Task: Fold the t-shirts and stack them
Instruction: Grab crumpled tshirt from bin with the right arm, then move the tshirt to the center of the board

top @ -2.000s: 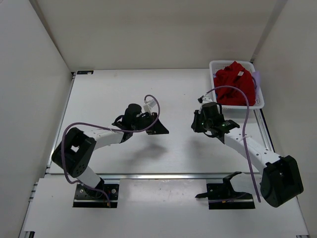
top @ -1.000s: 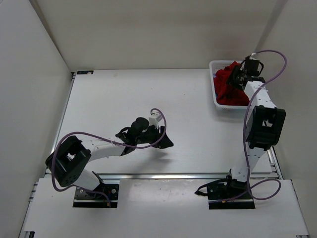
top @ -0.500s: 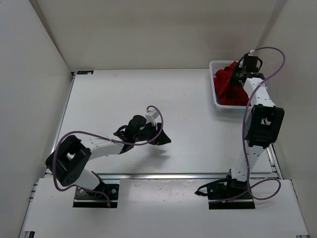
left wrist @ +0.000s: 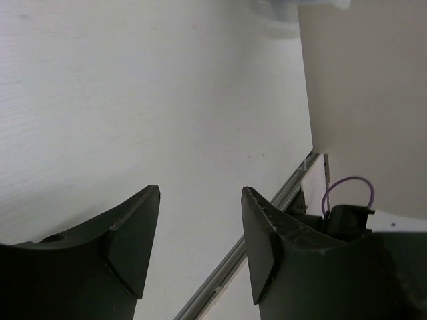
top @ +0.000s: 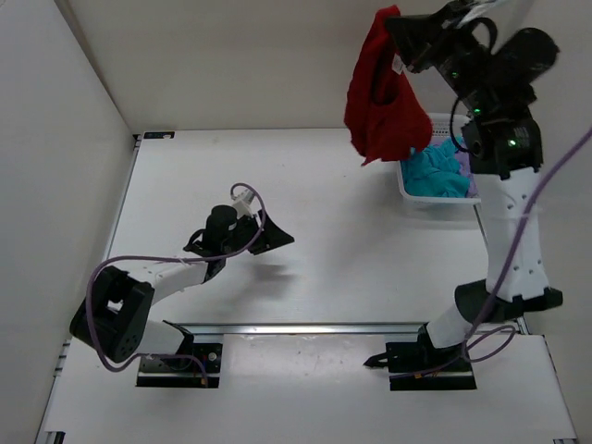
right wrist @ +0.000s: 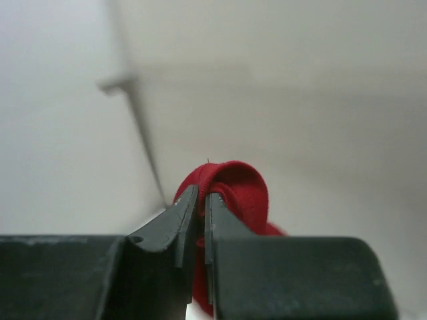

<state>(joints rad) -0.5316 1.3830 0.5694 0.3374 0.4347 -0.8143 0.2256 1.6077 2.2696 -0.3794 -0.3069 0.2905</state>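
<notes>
The red t-shirt point(top: 379, 97) is clamped by the right gripper point(right wrist: 200, 212), high beside the corner basket point(top: 408, 191) where the teal t-shirt point(top: 435, 173) is seen. The left gripper point(left wrist: 200, 223) is seen parted, holding nothing, over the table point(top: 370, 259) middle.

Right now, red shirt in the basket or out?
Out. The red shirt hangs bunched from the right claw, high and clear of the basket.

Bare tabletop point(top: 351, 268) gives a wide lane between the left gripper point(top: 282, 240), low at mid-table with jaws apart, and the white basket point(top: 404, 190) at far right. The red shirt point(top: 377, 92) hangs high from the right gripper point(top: 396, 26), screening the basket's far-left corner from above. The right arm point(top: 518, 240) stands upright along the right edge. Walls point(top: 74, 139) close in on the left, back and right.
</notes>
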